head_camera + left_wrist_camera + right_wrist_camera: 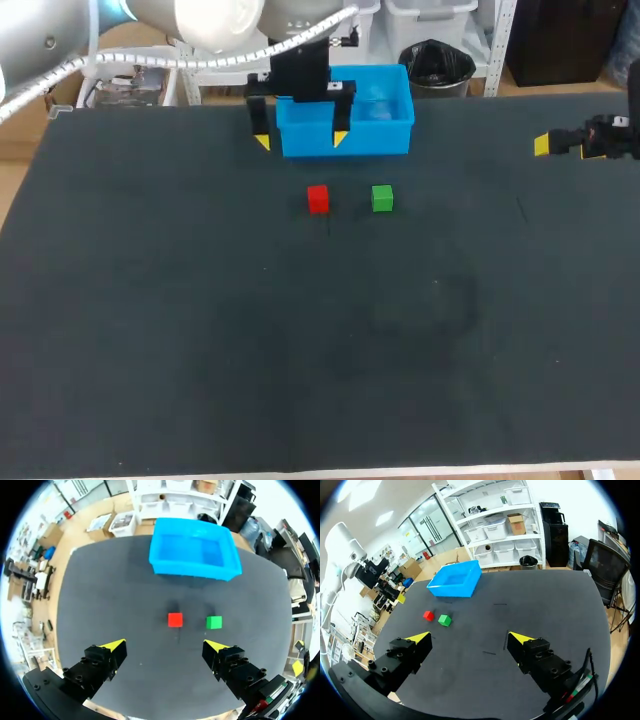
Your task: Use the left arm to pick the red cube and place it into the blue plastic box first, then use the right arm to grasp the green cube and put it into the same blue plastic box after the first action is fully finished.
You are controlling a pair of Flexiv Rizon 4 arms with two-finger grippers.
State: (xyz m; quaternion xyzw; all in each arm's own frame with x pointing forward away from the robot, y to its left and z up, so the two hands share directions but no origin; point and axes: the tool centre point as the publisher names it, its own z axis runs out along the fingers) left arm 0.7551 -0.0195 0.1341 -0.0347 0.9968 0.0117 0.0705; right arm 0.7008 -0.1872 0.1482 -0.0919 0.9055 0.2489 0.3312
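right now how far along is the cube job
Nothing is done: red cube and green cube sit on the table, the blue box looks empty. In hand: the left claw is open, red cube ahead of it. Left: both placements; right claw open.

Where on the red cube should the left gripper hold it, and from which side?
From above, I would say. The red cube lies flat on the table, so close the open left gripper on its two upright side faces. The green cube stands apart beside it, so the finger on that side should fit.
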